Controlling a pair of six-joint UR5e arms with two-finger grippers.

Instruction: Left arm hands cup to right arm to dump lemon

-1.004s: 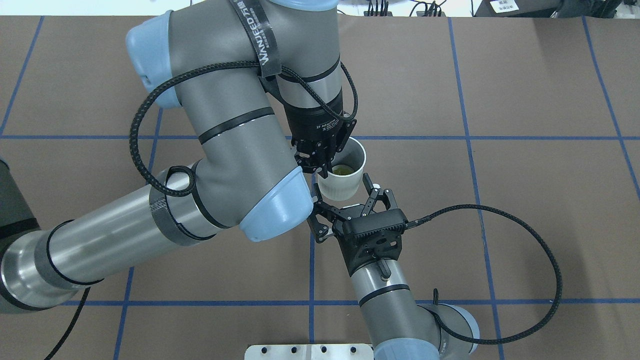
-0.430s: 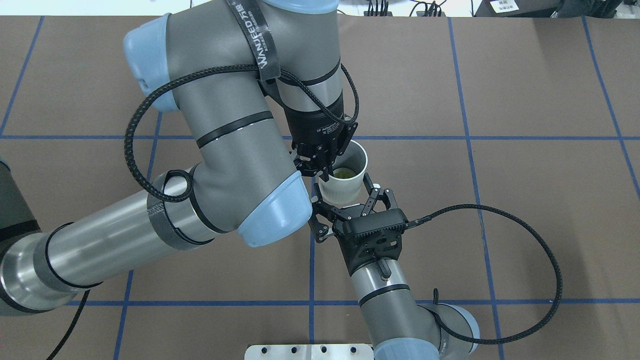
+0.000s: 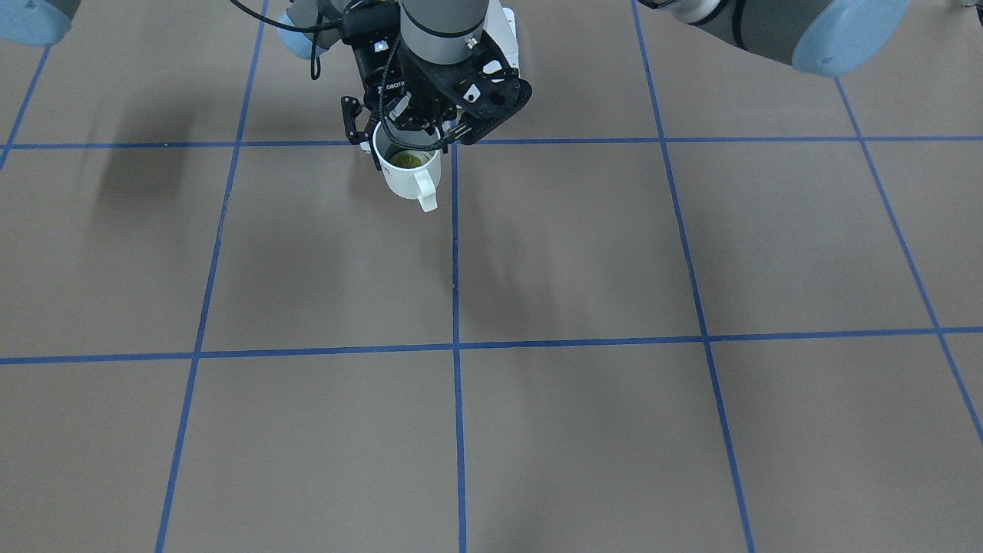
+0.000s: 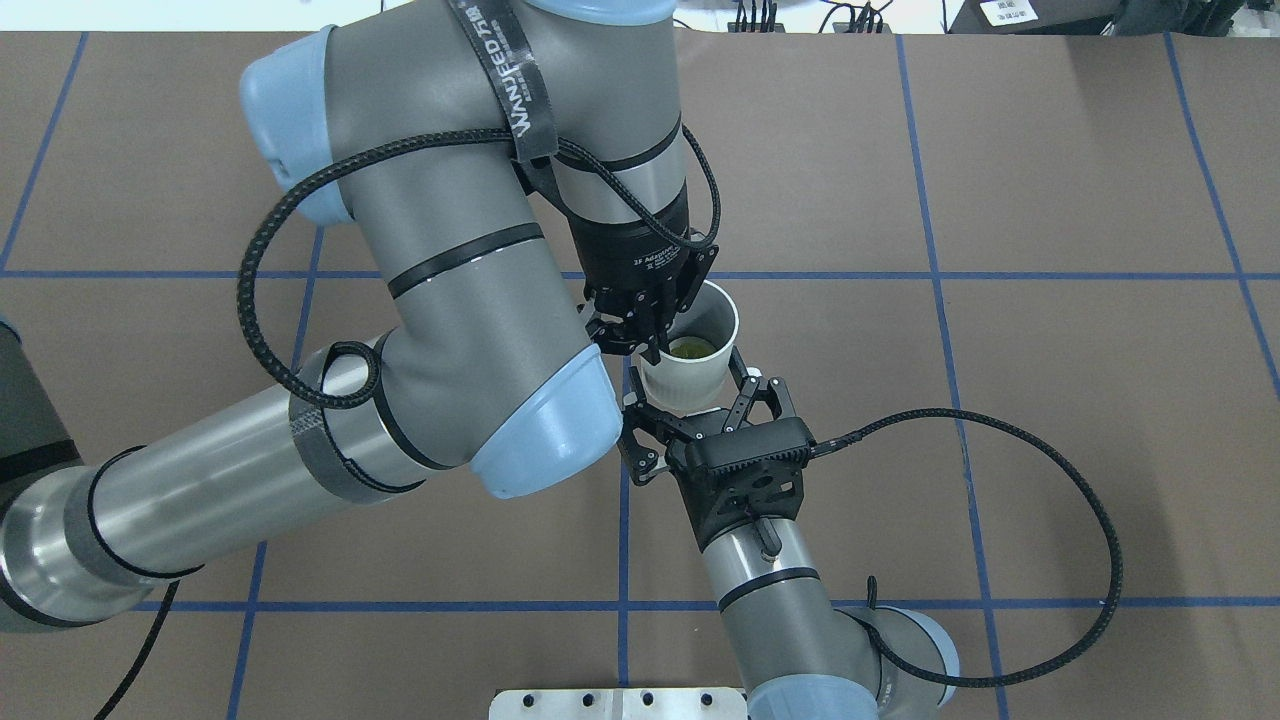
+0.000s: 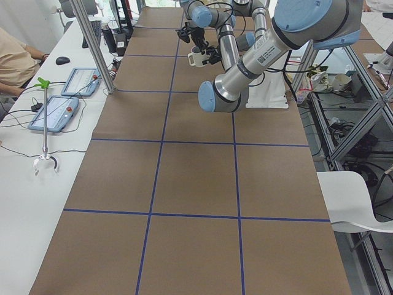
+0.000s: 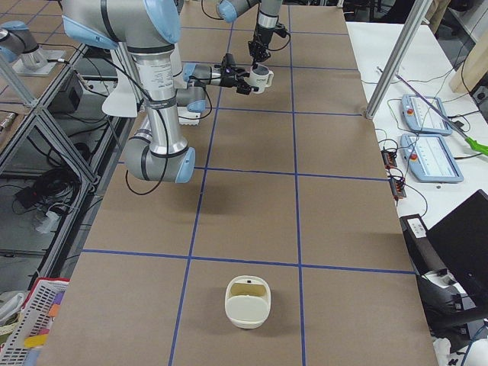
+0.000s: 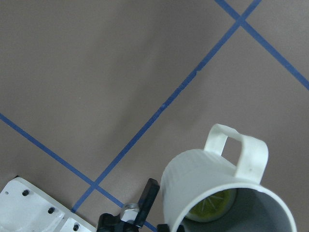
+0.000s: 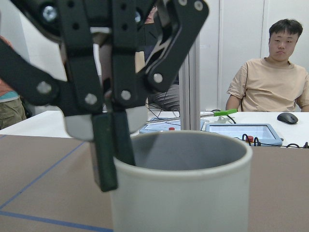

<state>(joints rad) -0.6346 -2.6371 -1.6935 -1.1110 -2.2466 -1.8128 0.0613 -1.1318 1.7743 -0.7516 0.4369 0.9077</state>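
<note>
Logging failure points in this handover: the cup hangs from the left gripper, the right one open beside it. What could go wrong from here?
The left gripper pinches the cup by its rim only; a bump from the open right gripper could tilt it and spill the lemon early. If the left releases before the right closes, the cup may drop.

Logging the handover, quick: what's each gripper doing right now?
Left gripper: shut on the rim of the cup, one finger inside it.
Right gripper: open, with a finger on either side of the cup, not gripping it.
</note>
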